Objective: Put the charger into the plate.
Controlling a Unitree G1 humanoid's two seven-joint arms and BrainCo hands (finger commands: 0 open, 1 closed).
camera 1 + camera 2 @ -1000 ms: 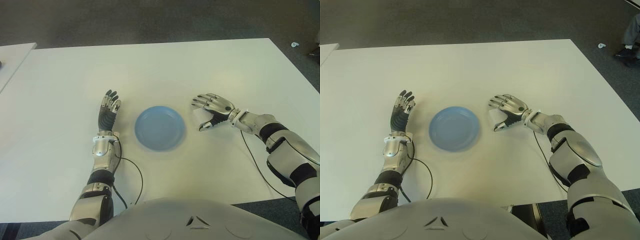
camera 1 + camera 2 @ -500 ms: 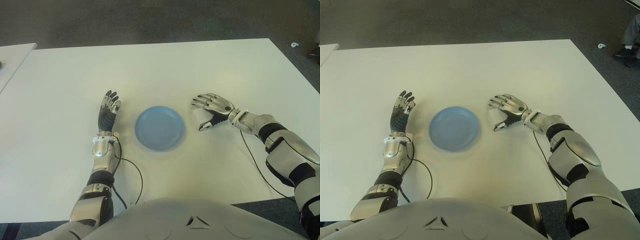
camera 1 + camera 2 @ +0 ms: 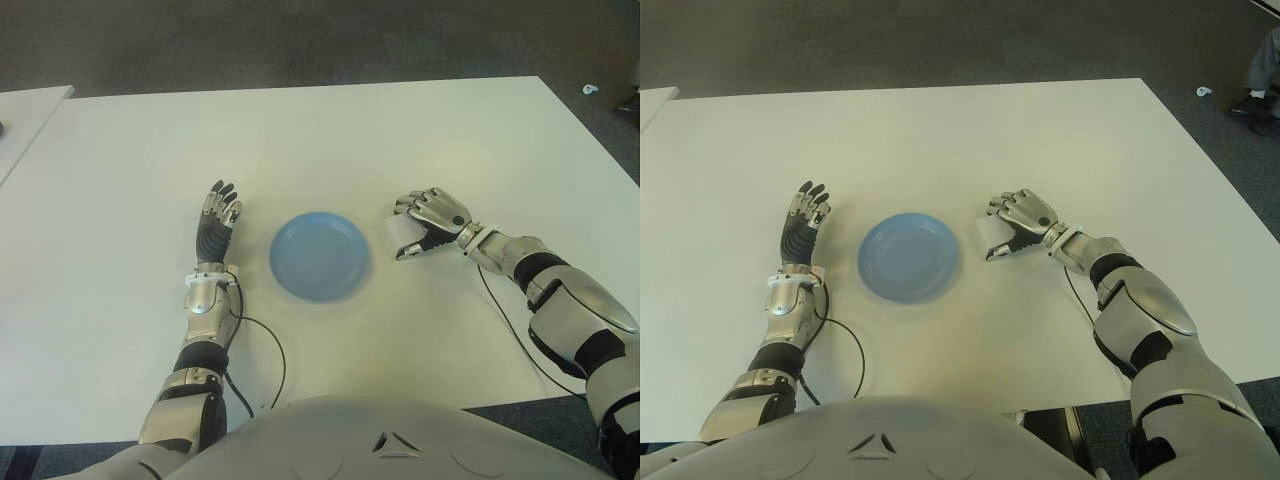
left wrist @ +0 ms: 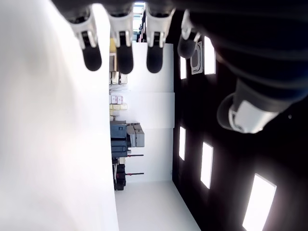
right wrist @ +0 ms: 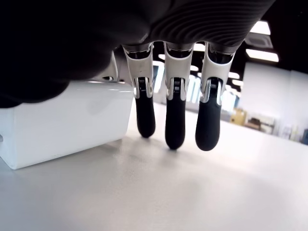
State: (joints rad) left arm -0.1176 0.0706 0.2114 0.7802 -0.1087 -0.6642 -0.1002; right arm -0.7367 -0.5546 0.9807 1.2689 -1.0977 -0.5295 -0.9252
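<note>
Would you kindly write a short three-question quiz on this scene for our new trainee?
1. True or false: the charger already lies in the plate.
2. Which hand is curling over the charger? A) left hand B) right hand
3. Fill in: the charger sits on the table on the plate's ____ side, by the robot's own sides.

Key
1. False: it stands on the table, apart from the plate, and the plate holds nothing.
2. B. The right hand arches over the charger, fingertips coming down at the table beside it; a firm grasp does not show. The left hand is turned on its edge and open left of the plate.
3. Right.
</note>
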